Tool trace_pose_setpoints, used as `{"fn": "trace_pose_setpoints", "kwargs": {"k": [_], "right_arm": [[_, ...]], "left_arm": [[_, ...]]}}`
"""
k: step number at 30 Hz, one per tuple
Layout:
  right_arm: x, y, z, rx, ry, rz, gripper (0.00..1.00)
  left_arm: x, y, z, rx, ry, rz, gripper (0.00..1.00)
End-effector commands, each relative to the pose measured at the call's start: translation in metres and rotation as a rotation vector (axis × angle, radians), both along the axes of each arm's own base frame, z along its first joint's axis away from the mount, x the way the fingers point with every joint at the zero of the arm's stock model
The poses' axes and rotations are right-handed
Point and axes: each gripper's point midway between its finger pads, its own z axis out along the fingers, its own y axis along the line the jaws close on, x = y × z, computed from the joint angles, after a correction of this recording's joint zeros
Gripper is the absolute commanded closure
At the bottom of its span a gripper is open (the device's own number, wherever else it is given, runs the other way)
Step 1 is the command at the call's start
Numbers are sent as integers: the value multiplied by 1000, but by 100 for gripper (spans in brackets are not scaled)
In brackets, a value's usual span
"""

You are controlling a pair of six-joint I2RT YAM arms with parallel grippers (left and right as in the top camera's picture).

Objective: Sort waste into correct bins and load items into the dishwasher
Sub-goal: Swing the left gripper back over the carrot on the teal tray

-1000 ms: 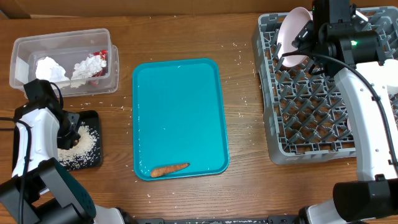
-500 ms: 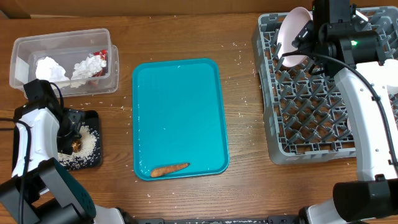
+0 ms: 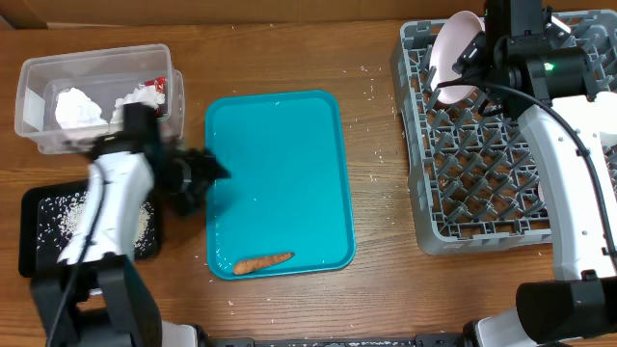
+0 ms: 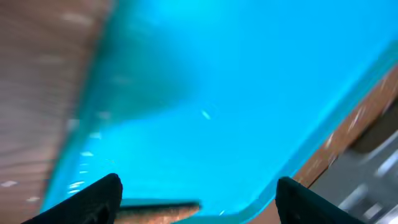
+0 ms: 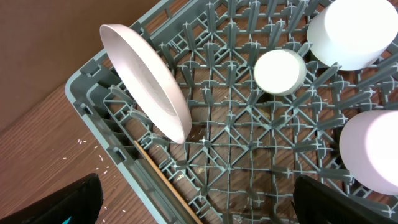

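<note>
At the far left, the tub (image 3: 96, 51) holds the tissue (image 3: 75, 106) and the red wrapper (image 3: 154, 89). Below it, the black tray (image 3: 39, 207) holds the rice (image 3: 67, 217). The arm hides part of this tray, so I cannot tell what else lies in it.

The left gripper (image 3: 207, 173) hangs over the left edge of the teal tray (image 3: 280, 173). Its jaws are wide apart and hold nothing. The left wrist view is blurred.

The carrot (image 3: 262, 262) is the only waste on the teal tray, and it lies just beside the near rim. I think it is the next thing to take, and here is the main risk. One finger may hit the rim instead of going down beside the carrot. The piece is thin and tapered, so it may roll or slip out when the jaws close. It could also go in the wrong bin; as food it seems to belong with the rice, not with the paper.

At the right, the rack (image 3: 482, 164) carries the plate (image 5: 146, 81), standing tilted between pegs, the cup (image 5: 280, 71) and the bowl (image 5: 351, 28). The right gripper (image 5: 198, 186) is fully spread and empty above the plate's corner. A careless descent could knock the plate over.
</note>
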Motion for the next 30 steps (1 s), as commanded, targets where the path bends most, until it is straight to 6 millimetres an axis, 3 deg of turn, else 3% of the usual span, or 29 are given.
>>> {"fn": "trace_pose_setpoints", "kwargs": {"k": [1, 5, 9, 12, 20, 25, 30], "right_arm": [[1, 1, 2, 3, -11, -4, 0], [1, 1, 2, 3, -11, -4, 0], [1, 1, 2, 3, -11, -4, 0], [1, 1, 2, 3, -11, -4, 0], [1, 1, 2, 3, -11, -4, 0], [1, 1, 2, 3, -11, -4, 0], [1, 1, 2, 3, -11, -4, 0]], "left_arm": [[-1, -43, 7, 112, -124, -359, 18], [-18, -60, -1, 260, -95, -525, 19], [-38, -89, -8, 259, -74, -638, 20], [-57, -97, -16, 264, -29, -692, 16], [-87, -84, -36, 294, 101, -641, 16], [-77, -66, -39, 416, 79, -637, 16], [-81, -64, -41, 418, 93, -639, 11]]}}
